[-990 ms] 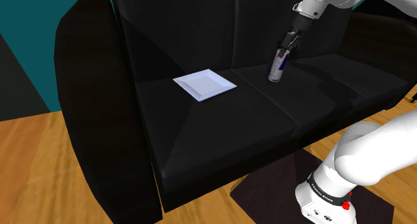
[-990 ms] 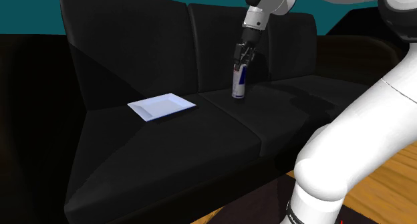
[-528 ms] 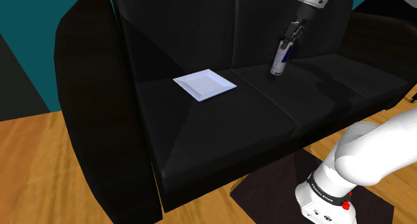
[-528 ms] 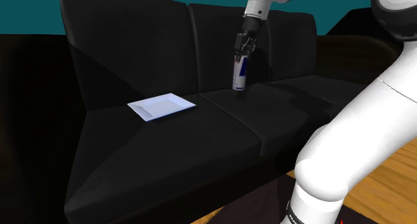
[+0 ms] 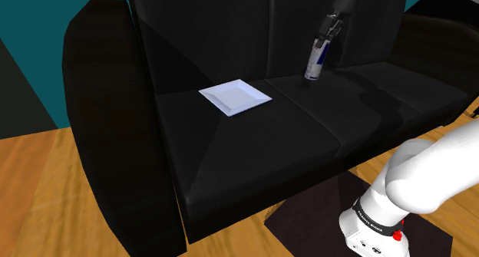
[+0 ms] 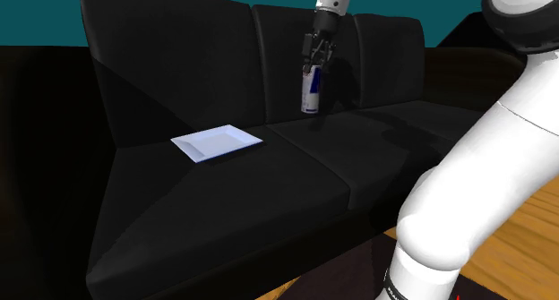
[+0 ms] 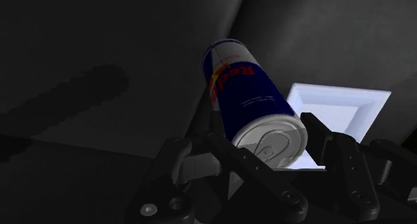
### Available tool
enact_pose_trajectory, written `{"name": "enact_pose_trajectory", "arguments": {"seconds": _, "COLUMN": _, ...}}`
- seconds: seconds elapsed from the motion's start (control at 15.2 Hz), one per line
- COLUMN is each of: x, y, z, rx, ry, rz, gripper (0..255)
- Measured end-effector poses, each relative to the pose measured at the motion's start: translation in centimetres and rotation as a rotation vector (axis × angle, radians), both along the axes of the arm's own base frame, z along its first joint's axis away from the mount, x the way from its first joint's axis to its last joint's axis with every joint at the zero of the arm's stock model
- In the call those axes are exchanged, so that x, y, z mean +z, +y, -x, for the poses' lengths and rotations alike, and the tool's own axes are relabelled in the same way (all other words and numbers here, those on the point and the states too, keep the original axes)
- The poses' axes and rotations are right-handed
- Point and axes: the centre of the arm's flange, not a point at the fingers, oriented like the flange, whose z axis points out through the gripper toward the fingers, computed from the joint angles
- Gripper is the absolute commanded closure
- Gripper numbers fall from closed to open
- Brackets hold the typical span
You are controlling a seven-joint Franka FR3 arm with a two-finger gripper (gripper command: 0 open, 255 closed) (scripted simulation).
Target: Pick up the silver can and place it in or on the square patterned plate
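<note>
The tool point(image 5: 326, 41), clamped near the top of the tilted energy-drink can point(image 5: 315, 62), could drop it swinging toward the square plate point(image 5: 235, 97) at eight o'clock.

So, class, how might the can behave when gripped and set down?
Tall and narrow, the can probably tips easily and could roll. Held near its top by the fingers, it hangs tilted, so it may swing or slip.

black three-seat sofa point(image 5: 253, 144), its wide armrest point(image 5: 107, 125), wood plank floor point(image 5: 61, 194), teal wall point(image 5: 34, 60), dark rug by sofa front point(image 5: 307, 217)
</note>
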Motion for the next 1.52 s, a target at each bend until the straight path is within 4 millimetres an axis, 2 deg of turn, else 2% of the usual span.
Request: {"name": "enact_pose_trajectory", "arguments": {"seconds": 1.52, "x": 5.0, "y": 24.4, "z": -17.3, "rx": 0.000, "ry": 0.000, "rz": 0.001, "gripper": 255}}
